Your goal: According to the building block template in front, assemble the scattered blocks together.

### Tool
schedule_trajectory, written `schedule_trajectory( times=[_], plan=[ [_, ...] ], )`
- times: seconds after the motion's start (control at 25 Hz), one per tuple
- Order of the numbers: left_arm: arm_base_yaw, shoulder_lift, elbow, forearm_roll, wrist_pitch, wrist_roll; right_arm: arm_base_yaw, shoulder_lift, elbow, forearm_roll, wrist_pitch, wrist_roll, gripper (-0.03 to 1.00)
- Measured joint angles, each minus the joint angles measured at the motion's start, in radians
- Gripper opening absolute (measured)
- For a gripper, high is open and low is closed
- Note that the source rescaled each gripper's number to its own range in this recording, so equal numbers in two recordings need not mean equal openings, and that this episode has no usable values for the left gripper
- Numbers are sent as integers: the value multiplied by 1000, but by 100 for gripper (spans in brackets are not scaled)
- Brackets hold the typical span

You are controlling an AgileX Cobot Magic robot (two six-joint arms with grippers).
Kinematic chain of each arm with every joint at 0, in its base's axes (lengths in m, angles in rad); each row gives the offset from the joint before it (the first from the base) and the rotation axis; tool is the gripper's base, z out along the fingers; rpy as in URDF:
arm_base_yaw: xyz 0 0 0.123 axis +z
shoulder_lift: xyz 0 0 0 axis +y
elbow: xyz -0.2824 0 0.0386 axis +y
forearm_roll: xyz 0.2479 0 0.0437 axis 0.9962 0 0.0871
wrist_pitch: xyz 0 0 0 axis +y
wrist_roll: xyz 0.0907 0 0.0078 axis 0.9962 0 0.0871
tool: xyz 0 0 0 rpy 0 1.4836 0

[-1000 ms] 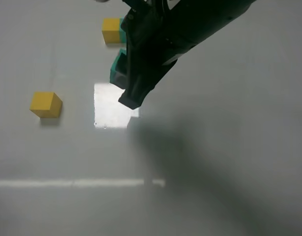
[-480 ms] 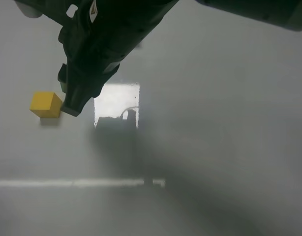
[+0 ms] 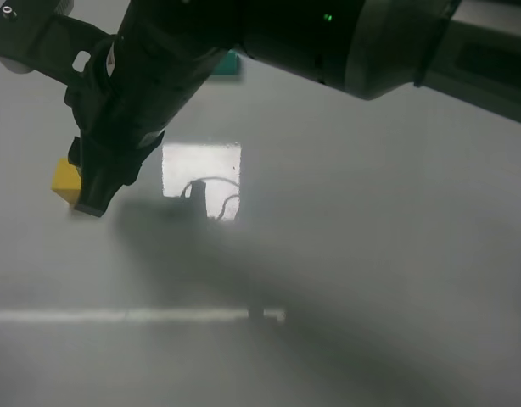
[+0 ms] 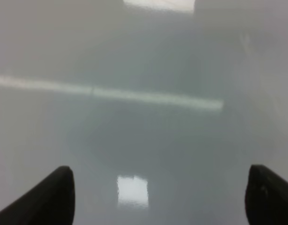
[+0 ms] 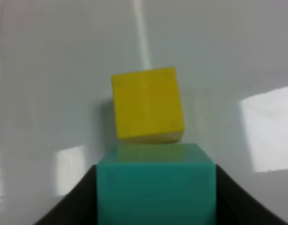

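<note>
The right fingers are gripping the teal cube just beside the yellow cube on the left of the table, while the left fingers are hanging spread apart above the table and the template is showing only a teal edge behind the arm.

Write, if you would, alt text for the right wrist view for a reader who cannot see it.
A teal-green cube, clamped between two dark jaws, fills the foreground; a mustard-yellow cube lies on the pale table just beyond it. Whether the cubes touch cannot be told.
</note>
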Motion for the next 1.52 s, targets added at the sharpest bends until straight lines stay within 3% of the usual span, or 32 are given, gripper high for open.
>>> schedule_trajectory(
  times=[1.04,1.52],
  plan=[
    [0,0,0,0,0,0,-21,87,-27,-39,23,-25,0],
    [0,0,0,0,0,0,-30,107,-31,-25,-22,-53,0]
  ],
)
